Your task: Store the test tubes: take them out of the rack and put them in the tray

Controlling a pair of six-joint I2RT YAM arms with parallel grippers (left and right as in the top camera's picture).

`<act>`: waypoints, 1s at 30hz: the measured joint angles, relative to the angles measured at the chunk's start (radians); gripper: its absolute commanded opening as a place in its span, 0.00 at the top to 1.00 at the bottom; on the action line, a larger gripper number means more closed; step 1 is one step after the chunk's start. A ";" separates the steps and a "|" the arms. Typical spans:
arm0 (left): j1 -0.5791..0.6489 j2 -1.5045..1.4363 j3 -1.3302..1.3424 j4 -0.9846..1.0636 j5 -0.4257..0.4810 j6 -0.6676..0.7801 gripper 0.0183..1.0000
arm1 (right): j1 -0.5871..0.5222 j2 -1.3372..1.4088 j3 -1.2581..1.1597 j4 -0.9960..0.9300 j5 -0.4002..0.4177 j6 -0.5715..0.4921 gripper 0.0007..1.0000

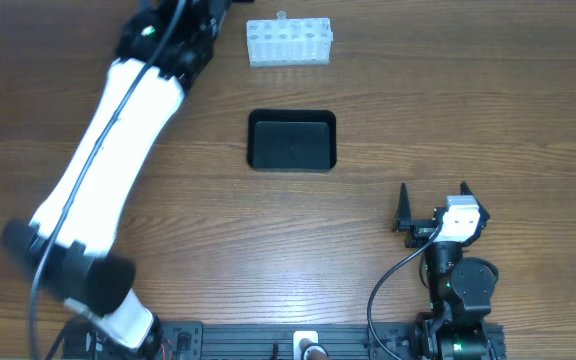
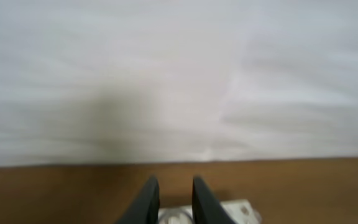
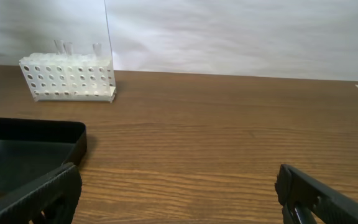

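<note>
We think the job's barely begun; the clear test tubes (image 3: 64, 46) stand in the white plastic rack w/ holes (image 1: 289, 44); the black plastic tray (image 1: 292, 141) has no tubes yet. The left gripper (image 2: 175, 183) is near the rack; it seems to grip something. The right gripper (image 3: 179, 202) gapes wide, holding nothing, well apart from the tray.

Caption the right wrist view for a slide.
Open right end effector faces the empty black tray and, beyond it, the white rack holding test tubes.
</note>
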 measured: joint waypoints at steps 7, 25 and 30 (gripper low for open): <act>-0.126 -0.036 0.016 -0.497 -0.024 -0.215 0.96 | 0.000 0.000 0.000 0.000 0.000 0.000 0.01; -0.175 0.373 0.003 -0.607 -0.073 -0.504 0.96 | 0.000 0.000 0.000 0.000 0.000 0.000 0.01; -0.141 0.407 0.003 -0.593 -0.076 -0.507 0.96 | 0.000 0.000 0.000 0.000 0.000 0.000 0.01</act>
